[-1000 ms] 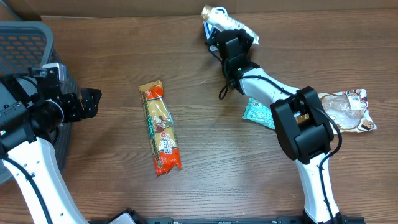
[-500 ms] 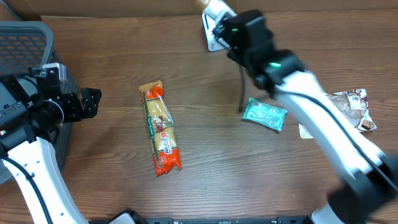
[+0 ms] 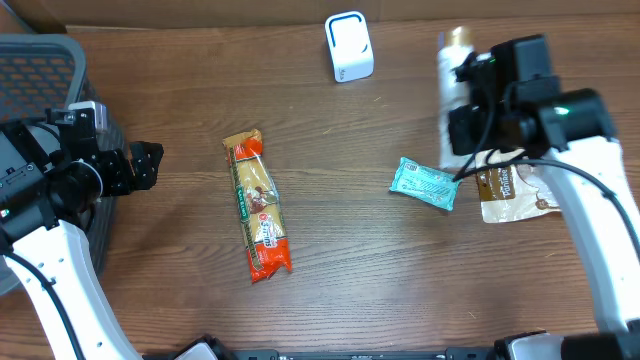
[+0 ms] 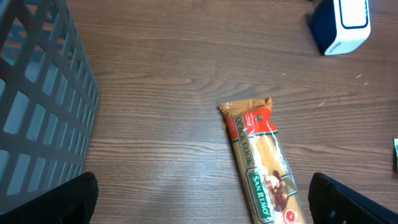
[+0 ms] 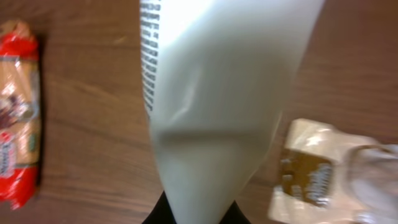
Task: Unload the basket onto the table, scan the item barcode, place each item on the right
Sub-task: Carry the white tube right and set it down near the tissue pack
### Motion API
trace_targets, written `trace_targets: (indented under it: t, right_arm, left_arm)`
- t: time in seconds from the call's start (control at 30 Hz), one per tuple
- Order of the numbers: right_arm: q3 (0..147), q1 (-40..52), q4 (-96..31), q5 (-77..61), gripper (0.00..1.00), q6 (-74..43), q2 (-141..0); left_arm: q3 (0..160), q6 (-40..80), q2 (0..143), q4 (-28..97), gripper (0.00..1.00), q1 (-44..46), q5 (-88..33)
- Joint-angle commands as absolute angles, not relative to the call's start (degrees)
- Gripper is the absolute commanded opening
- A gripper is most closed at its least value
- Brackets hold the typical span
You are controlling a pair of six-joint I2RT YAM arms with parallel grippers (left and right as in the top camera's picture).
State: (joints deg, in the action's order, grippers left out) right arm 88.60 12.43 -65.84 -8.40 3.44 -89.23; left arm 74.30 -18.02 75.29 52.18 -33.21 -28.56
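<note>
Scanner [image 3: 348, 47], pasta pack [image 3: 257, 205], teal packet [image 3: 425, 184], white package [image 3: 452, 75] in right hand [image 3: 467, 125]

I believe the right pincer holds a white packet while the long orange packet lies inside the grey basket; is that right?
Not quite. The long orange packet lies on the table, outside the grey basket and apart from it, as the overhead view shows. The right pincer does hold the white packet.
</note>
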Motion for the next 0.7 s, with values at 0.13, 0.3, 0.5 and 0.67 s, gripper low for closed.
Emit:
trace_targets:
  t: [0.13, 0.3, 0.5, 0.67]
  right_arm:
    - [76.5, 16.2, -56.8, -22.5, 0.04, 2.3, -98.0]
    - [75.3, 17.3, -54.9, -27.0, 0.04, 7.6, -103.2]
    - [73.7, 16.8, -55.3, -25.4, 0.04, 6.1, -105.1]
    - [69.2, 14.0, -55.2, -17.0, 0.04, 1.2, -105.1]
  left_arm:
    - [74.3, -18.9, 75.4, 52.1, 1.0, -33.3, -29.4]
    - [74.3, -18.9, 75.4, 52.1, 0.99, -33.3, -29.4]
    - [74.3, -18.9, 75.4, 52.1, 1.0, -33.3, -29.4]
    - [74.3, -18.9, 75.4, 52.1, 1.0, -33.3, -29.4]
